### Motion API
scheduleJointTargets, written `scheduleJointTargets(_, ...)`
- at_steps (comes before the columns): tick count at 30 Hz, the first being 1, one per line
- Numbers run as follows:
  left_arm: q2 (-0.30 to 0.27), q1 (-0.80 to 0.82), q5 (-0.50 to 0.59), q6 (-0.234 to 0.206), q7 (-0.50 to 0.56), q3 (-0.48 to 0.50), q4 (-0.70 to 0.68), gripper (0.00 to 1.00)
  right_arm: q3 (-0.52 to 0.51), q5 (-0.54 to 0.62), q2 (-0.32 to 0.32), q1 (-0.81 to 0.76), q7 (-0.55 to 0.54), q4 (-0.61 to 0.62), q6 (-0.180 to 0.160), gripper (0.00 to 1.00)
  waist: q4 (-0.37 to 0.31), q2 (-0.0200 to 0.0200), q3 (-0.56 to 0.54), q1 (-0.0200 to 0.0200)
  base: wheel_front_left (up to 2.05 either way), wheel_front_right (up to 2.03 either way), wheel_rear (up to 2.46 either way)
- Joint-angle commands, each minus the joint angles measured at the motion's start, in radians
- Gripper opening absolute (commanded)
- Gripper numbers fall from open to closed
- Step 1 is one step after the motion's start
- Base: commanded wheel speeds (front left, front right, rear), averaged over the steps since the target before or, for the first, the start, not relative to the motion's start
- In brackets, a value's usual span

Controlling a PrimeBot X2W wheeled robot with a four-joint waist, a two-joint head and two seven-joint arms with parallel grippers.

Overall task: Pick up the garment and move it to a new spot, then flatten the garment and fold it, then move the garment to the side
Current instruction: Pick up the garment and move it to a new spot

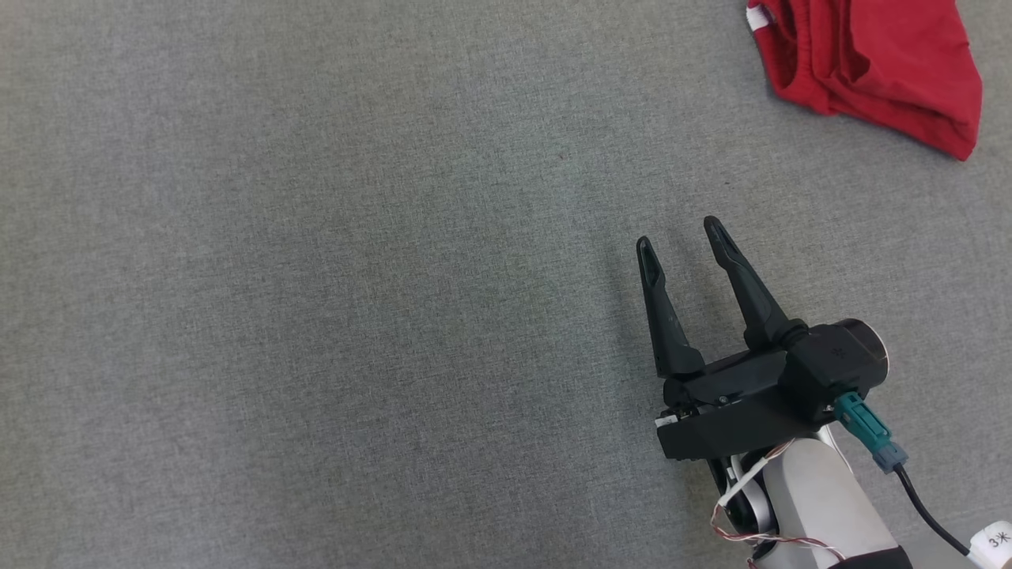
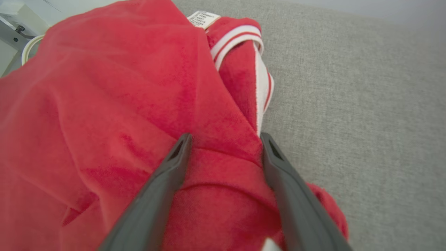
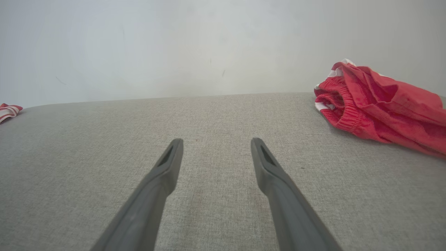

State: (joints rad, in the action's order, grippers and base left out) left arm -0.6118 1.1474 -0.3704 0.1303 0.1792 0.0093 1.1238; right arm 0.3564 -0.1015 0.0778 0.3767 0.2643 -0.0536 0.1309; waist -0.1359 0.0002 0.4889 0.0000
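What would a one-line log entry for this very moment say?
left tool: open, over striped red garment | right tool: open, over gray cloth | red shorts: folded, untouched

Cut-offs and unreadables, all three views.
Red garment [image 1: 870,63] runs off the head view's top edge; full extent unknown. Left wrist view: trimmed red cloth [image 2: 104,104] overruns the left and bottom edges; label [image 2: 203,18] print too small to read; whether the left gripper [image 2: 225,136] touches the cloth, cannot tell. Striped scrap [image 3: 8,111] cropped at the left edge, unidentifiable.
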Motion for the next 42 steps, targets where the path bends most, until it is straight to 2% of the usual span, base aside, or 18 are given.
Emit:
scheduleJointTargets(1, -0.012, 0.006, 0.001, -0.004, 0.028, -0.003, 0.027, 1.0, 0.0, 0.004, -0.001, 0.002, 0.002, -0.002, 0.0, 1.0, 0.0, -0.0002, -0.003, 0.0, 0.0, 0.0, 0.0)
scheduleJointTargets(6, -0.007, 0.028, -0.027, -0.004, 0.136, 0.0, 0.096, 1.0, 0.0, 0.007, 0.001, 0.0, 0.002, -0.003, 0.0, 1.0, 0.001, -0.0002, -0.011, 0.0, 0.0, 0.0, 0.0)
scheduleJointTargets(7, -0.01, 0.031, -0.024, -0.006, 0.132, -0.002, 0.096, 0.94, 0.001, 0.006, 0.001, 0.0, 0.002, -0.003, 0.0, 1.0, 0.001, -0.0002, -0.011, 0.0, 0.0, 0.0, 0.0)
scheduleJointTargets(8, -0.012, 0.034, -0.022, -0.007, 0.123, -0.004, 0.096, 0.4, 0.0, 0.006, 0.001, 0.0, 0.002, -0.004, 0.0, 1.0, 0.001, -0.0002, -0.012, 0.0, 0.0, 0.0, 0.0)
scheduleJointTargets(9, -0.01, 0.036, -0.025, -0.006, 0.121, -0.005, 0.098, 0.02, -0.001, 0.006, 0.001, -0.001, 0.002, -0.004, 0.0, 1.0, 0.001, -0.0002, -0.013, 0.0, 0.0, 0.0, 0.0)
scheduleJointTargets(10, -0.011, 0.034, -0.027, -0.006, 0.118, -0.007, 0.101, 0.0, -0.001, 0.006, 0.002, -0.001, 0.002, -0.005, 0.0, 1.0, 0.001, -0.0002, -0.014, 0.0, 0.0, 0.0, 0.0)
scheduleJointTargets(16, -0.004, 0.022, -0.031, -0.003, 0.046, -0.019, 0.082, 0.0, -0.005, 0.006, 0.005, 0.001, 0.002, -0.009, 0.0, 1.0, 0.009, -0.0002, -0.025, 0.0, 0.0, 0.0, 0.0)
scheduleJointTargets(21, 0.033, 0.024, -0.066, -0.001, -0.034, -0.04, 0.032, 0.0, -0.005, 0.001, 0.008, 0.0, 0.002, -0.015, 0.0, 1.0, 0.021, -0.0002, -0.056, 0.0, 0.0, 0.0, 0.0)
scheduleJointTargets(25, 0.059, -0.006, -0.112, -0.001, -0.087, -0.109, -0.054, 0.0, -0.006, -0.006, 0.009, -0.015, 0.002, -0.024, 0.0, 1.0, 0.033, -0.0002, -0.099, 0.0, 0.0, 0.0, 0.0)
scheduleJointTargets(32, 0.09, -0.06, -0.177, 0.0, -0.119, -0.221, -0.205, 0.0, -0.01, -0.017, 0.006, -0.033, 0.002, -0.031, 0.0, 1.0, 0.043, -0.0002, -0.158, 0.0, 0.0, 0.0, 0.0)
scheduleJointTargets(42, 0.131, -0.151, -0.246, 0.0, -0.093, -0.337, -0.483, 0.0, -0.022, -0.037, -0.003, -0.061, 0.002, -0.037, 0.0, 1.0, 0.019, -0.0002, -0.225, 0.0, 0.0, 0.0, 0.0)
